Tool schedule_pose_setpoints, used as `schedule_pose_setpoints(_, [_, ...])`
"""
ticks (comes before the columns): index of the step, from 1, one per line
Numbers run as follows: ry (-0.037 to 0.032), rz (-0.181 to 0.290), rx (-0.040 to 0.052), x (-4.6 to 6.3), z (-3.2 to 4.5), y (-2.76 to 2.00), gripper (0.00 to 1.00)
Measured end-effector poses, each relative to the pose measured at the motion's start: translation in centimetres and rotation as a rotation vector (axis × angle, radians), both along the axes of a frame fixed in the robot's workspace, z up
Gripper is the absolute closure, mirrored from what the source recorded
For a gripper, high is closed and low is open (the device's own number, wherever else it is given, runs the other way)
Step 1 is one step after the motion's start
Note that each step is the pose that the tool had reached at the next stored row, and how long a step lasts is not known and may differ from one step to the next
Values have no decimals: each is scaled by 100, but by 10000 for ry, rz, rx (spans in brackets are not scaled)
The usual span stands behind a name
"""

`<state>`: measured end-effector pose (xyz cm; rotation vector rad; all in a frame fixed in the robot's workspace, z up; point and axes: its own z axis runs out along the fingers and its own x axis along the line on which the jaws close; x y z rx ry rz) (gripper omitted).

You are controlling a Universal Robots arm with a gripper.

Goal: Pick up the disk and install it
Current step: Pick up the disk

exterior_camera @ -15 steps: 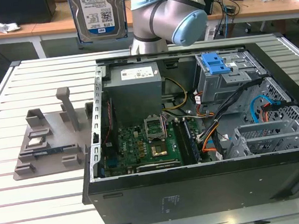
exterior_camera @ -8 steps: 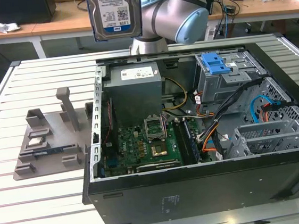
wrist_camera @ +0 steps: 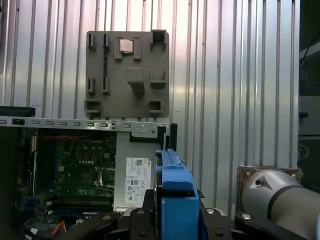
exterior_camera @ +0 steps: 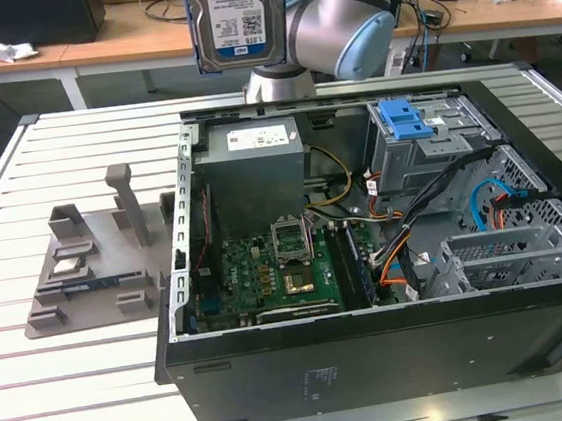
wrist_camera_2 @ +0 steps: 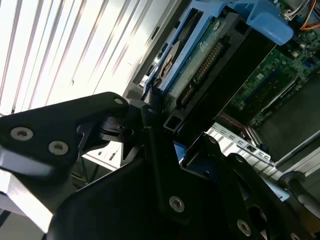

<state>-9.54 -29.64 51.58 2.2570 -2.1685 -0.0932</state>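
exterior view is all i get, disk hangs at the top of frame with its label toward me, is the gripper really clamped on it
Observer: Yes. In the first wrist view the gripper is shut on the disk, clamping its blue-framed edge from both sides.
Operator: ok and whats on the side facing away from me
Observer: The second wrist view shows that side: a greenish board with a dark connector strip along it.
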Motion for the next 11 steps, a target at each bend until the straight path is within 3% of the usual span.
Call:
schedule_pose_setpoints(2, [3,-2,41,28,0,-34,64])
schedule_pose_setpoints(11, [4,-2,44,80,-1,-184,64])
